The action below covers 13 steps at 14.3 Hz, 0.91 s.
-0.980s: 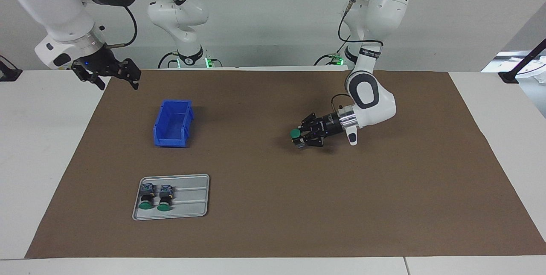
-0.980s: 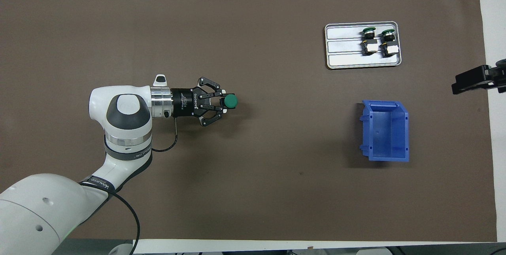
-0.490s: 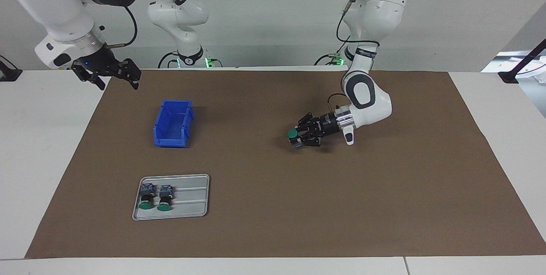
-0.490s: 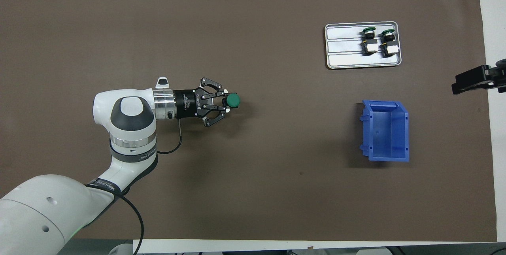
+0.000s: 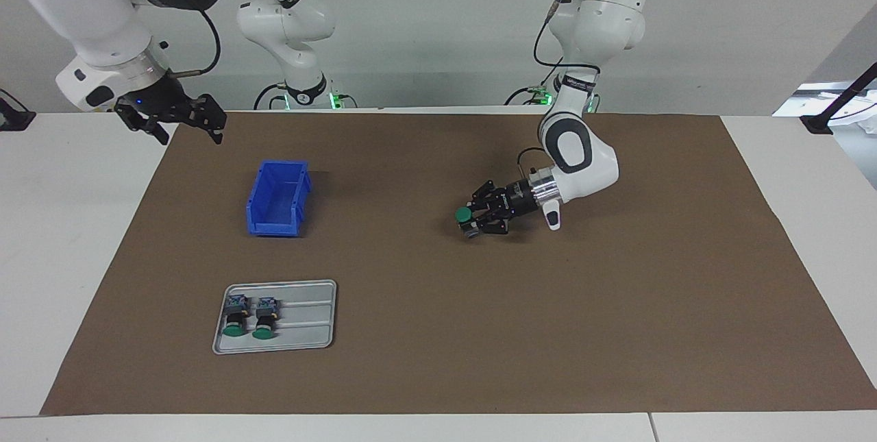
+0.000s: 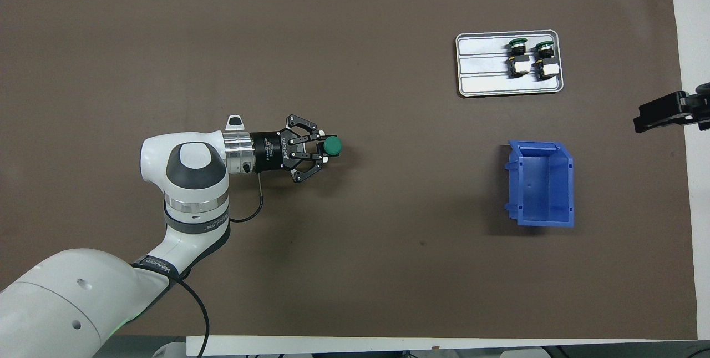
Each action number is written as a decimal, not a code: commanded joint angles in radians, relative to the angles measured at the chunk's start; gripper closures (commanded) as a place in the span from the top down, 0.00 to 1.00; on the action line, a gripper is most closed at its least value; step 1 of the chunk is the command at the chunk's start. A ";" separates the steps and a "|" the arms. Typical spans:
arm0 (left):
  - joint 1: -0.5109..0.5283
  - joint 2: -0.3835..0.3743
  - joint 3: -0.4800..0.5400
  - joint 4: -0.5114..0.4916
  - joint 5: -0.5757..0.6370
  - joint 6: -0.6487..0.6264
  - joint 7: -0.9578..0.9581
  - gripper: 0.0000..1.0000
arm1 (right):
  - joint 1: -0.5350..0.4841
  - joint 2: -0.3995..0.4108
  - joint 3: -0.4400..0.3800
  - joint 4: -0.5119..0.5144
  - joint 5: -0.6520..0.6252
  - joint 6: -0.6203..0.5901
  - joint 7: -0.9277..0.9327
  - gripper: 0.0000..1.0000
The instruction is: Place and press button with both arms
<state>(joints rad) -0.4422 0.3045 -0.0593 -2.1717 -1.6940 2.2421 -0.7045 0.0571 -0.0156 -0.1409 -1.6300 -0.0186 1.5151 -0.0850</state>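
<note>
Left claw carrying one button over the middle of the mat.

Your left claw (image 5: 471, 221) is clenched on the button (image 5: 464, 214), green cap up, low over the brown mat (image 6: 355, 269) at frame centre in the facing view; whether it touches the mat you can't tell. This looks like the placing step: next, set it down upright and open the claw to let it go. Your right claw (image 5: 183, 123) waits with fingers spread at upper left, above the mat's corner on the desk (image 5: 68, 236). Two more buttons (image 5: 248, 318) lie in the grey tray (image 5: 308, 315), lower left, below the blue bin (image 5: 277, 199).
</note>
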 commanded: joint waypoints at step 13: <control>-0.006 -0.007 0.006 -0.028 -0.038 0.033 0.016 0.11 | -0.003 -0.021 0.000 -0.024 0.005 0.000 -0.016 0.99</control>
<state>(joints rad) -0.4402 0.3047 -0.0574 -2.1816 -1.7063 2.2542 -0.7045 0.0571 -0.0156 -0.1409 -1.6300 -0.0186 1.5151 -0.0850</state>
